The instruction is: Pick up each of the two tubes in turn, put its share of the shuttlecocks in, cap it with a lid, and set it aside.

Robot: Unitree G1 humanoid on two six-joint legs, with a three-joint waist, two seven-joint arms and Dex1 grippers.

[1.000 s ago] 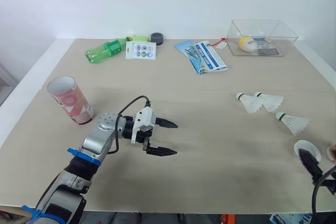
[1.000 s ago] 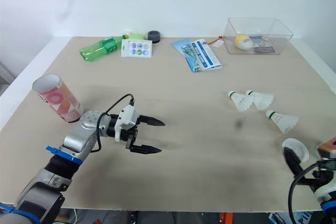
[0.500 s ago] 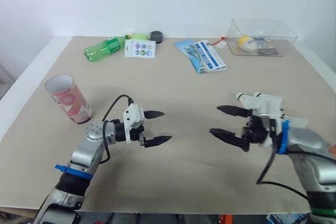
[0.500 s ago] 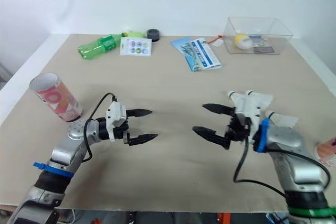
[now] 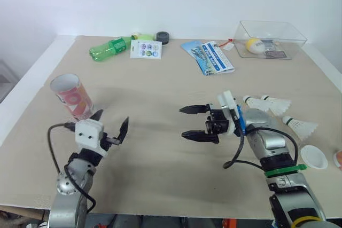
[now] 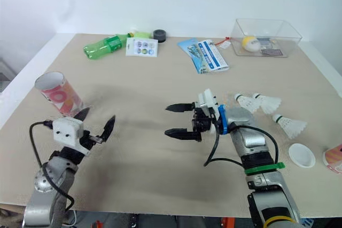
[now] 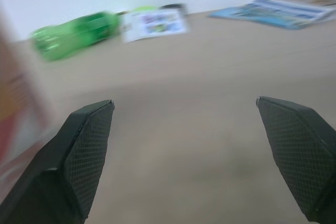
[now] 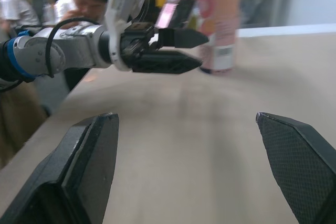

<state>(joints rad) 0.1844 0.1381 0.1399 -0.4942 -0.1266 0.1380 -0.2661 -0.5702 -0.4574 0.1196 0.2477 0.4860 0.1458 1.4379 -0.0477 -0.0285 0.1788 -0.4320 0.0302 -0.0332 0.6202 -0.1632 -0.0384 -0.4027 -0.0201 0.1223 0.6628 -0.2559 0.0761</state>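
Two arms repositioned vs. 1 s ago.

Left end effector (image 5: 112,121) has pulled back from mid-counter. It now sits just beside the pink tube (image 5: 72,95), fingers pointing away from the robot, jaws spread wide, nothing held. Tube stands upright, mouth up, just off the outer finger (image 5: 98,115); contact or small gap, can't tell from head views. Left wrist view: tube is a blur outside that finger, not between the pads, so no grasp yet.

Right end effector (image 5: 183,122) has swung in from the near right corner by the lid (image 5: 313,157) to mid-counter. Released, empty, tips aimed toward the left end effector. Three shuttlecocks (image 5: 263,105) now lie behind its wrist on the counter (image 5: 160,84), none in a tube. Lid is well behind it too.

Pink object (image 6: 334,158) at frame edge, just beyond lid: prob. 2nd tube, too cropped to confirm.

Meaning for task:
- Nothing loaded, nothing capped; step 1 only.
- Judging by pos., left arm is lining up on tube no. 1. It needs a sideways shift so the tube sits between the fingers before closing.
- Right arm looks staged to assist, but it has moved away from the shuttlecocks, so it'll prob. have to go back for them.
- Risk: spread outer finger nudges the upright tube and tips it.
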